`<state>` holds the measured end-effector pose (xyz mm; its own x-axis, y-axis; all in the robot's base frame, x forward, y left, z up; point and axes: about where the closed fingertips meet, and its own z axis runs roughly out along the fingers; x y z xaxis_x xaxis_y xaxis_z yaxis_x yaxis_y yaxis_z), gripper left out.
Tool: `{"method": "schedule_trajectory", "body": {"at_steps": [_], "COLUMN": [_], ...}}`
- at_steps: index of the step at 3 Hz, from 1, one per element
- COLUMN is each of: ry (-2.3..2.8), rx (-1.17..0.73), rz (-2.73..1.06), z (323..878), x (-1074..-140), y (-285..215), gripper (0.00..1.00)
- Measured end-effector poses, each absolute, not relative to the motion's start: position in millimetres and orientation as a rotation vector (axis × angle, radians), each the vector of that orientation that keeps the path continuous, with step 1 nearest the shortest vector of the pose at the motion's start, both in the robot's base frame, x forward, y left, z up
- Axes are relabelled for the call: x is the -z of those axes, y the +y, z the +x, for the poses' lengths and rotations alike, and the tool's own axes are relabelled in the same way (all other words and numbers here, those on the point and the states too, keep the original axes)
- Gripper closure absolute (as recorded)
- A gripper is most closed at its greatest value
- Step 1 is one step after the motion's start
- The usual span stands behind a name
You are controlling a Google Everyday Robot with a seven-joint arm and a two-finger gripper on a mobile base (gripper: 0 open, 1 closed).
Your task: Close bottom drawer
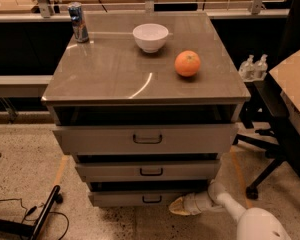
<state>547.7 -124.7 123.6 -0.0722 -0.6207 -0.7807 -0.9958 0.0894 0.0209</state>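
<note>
The bottom drawer (pixel 135 199) is the lowest, narrowest grey-brown front of the cabinet, with a small dark bar handle (pixel 151 199). It stands a little out, with a dark gap above it. My gripper (pixel 180 206) reaches in from the lower right on a white arm and sits low at the drawer front's right end, close to or touching it. The mid-sized drawer front (pixel 147 170) and the tall top drawer front (pixel 146 139) stand above it, each pulled out.
On the cabinet top (pixel 110 79) stand a white bowl (pixel 150 36), an orange (pixel 187 63) and a drink can (pixel 79 22). A black chair base (pixel 270 169) stands at the right. A black bar and cables (pixel 40 219) lie on the floor at the lower left.
</note>
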Motion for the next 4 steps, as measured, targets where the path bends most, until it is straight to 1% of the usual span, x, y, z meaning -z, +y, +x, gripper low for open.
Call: {"method": "schedule_trajectory", "body": {"at_steps": [2,3,4], "ry": [1.748,1.731,1.735], "rx": [-0.781,-0.710,-0.703], "rz": [-1.589,-1.592,-1.579], "z": [555.8,559.8,508.6], "x": [-127.0,-159.2,-203.4], "y": [-119.9,-148.9,-195.0], "gripper": [1.00,1.00,1.00]}}
